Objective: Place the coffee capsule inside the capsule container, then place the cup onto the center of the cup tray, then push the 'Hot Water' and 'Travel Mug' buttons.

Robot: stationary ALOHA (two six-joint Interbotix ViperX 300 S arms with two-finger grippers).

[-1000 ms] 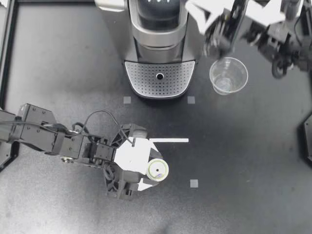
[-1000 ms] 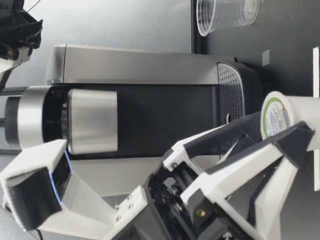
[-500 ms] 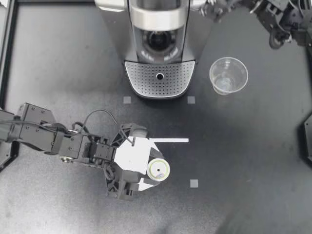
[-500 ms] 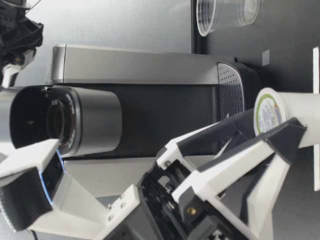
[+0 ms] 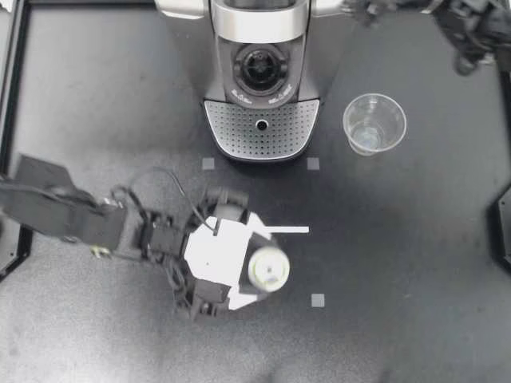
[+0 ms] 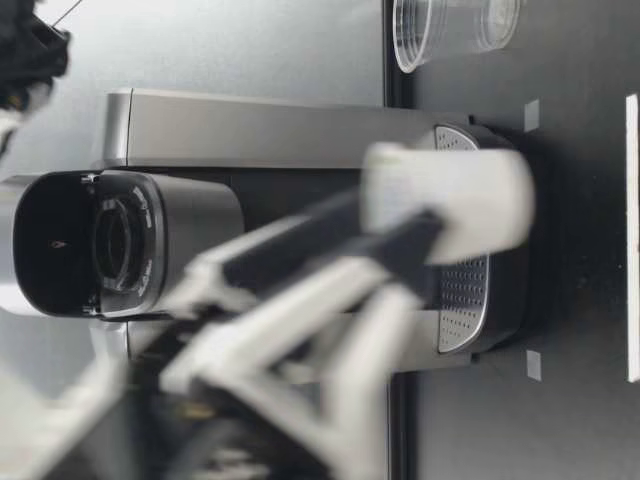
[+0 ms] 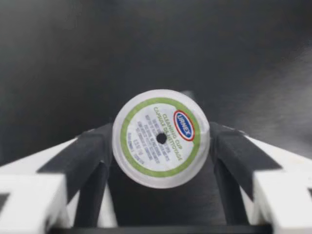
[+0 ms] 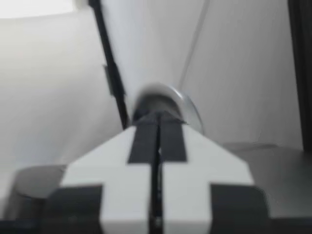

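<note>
Top view: my left gripper (image 5: 259, 269) is clamped on the coffee capsule (image 5: 270, 270), and the capsule container (image 5: 259, 68) stands open. My right gripper (image 8: 157, 127) is pinched closed.

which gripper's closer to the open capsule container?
Right. My right gripper is up beside the machine's back corner, near the capsule container; my left gripper is out front, shut on the coffee capsule.
</note>
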